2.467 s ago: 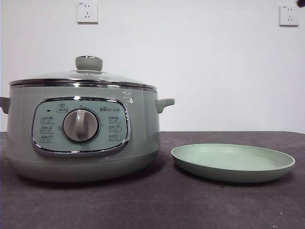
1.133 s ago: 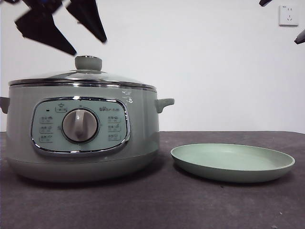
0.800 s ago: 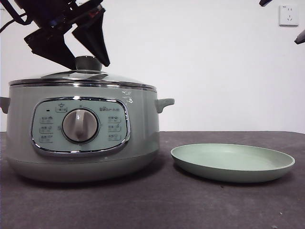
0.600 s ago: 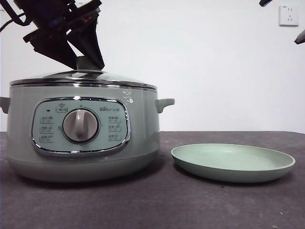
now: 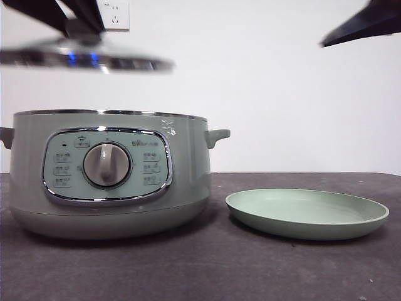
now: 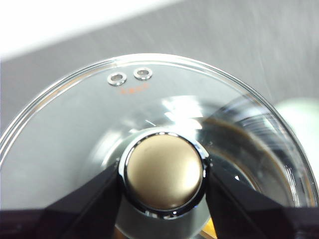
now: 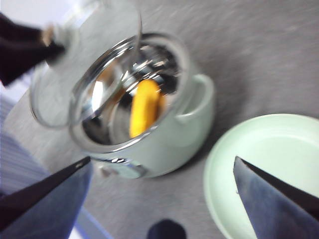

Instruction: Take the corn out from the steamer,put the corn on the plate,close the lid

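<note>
Holding the lid [image 5: 84,59] by its knob [image 6: 164,172] in my left pincer [image 6: 164,199], clamped tight, I should keep it level and carry it clear of the steamer [image 5: 109,175]. My right pincer [image 7: 159,194] hovers spread wide above the tabletop [image 5: 207,269], ready for the corn [image 7: 144,107] lying inside the open pot. Beside the steamer, the plate [image 5: 307,213] waits; only the raised lid crowds my descent.

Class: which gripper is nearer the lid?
Left. The left gripper clamps the lid by its knob; the right gripper hangs open, away over steamer and plate.
</note>
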You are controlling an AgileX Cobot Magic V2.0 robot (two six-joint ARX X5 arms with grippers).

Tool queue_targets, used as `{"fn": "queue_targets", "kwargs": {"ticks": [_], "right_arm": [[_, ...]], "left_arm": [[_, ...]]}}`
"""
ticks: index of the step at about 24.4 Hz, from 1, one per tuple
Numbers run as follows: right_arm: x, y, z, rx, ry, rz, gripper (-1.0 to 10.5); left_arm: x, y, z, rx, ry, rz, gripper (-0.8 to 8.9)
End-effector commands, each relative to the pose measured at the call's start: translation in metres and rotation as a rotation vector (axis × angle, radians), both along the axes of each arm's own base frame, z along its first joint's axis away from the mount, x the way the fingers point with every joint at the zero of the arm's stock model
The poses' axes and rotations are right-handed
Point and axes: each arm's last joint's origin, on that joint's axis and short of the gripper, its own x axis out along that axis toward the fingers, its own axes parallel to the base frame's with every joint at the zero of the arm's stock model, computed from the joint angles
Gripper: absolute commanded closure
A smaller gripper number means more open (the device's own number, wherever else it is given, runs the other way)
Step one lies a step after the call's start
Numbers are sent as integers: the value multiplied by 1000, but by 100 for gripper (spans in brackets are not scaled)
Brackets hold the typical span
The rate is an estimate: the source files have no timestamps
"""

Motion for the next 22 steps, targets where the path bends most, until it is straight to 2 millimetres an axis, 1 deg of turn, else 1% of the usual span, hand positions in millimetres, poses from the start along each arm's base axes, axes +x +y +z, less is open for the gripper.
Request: {"fn": "queue_targets", "kwargs": {"ticks": [1, 4, 7, 12, 16, 20, 22], "right_arm": [[13, 25, 1, -21, 27, 52, 474], [30, 67, 0, -98, 43, 116, 474], [46, 112, -1, -220, 53, 188, 475], [63, 160, -2, -375, 53, 241, 477], [76, 198, -8, -461, 39, 274, 479], [87, 227, -21, -525, 11, 284, 479], [92, 242, -32, -556, 8, 289, 479]], "left_arm": [[-23, 13, 23, -9, -114, 69, 822], [-53, 31, 36, 17, -164, 176, 822], [-82, 46, 43, 38, -196, 257, 822], [-108, 61, 49, 37, -247, 324, 822], [-127, 70, 53, 10, -286, 329, 822], [-137, 75, 54, -2, -304, 336, 822], [-140, 76, 54, -4, -303, 337, 822]]}}
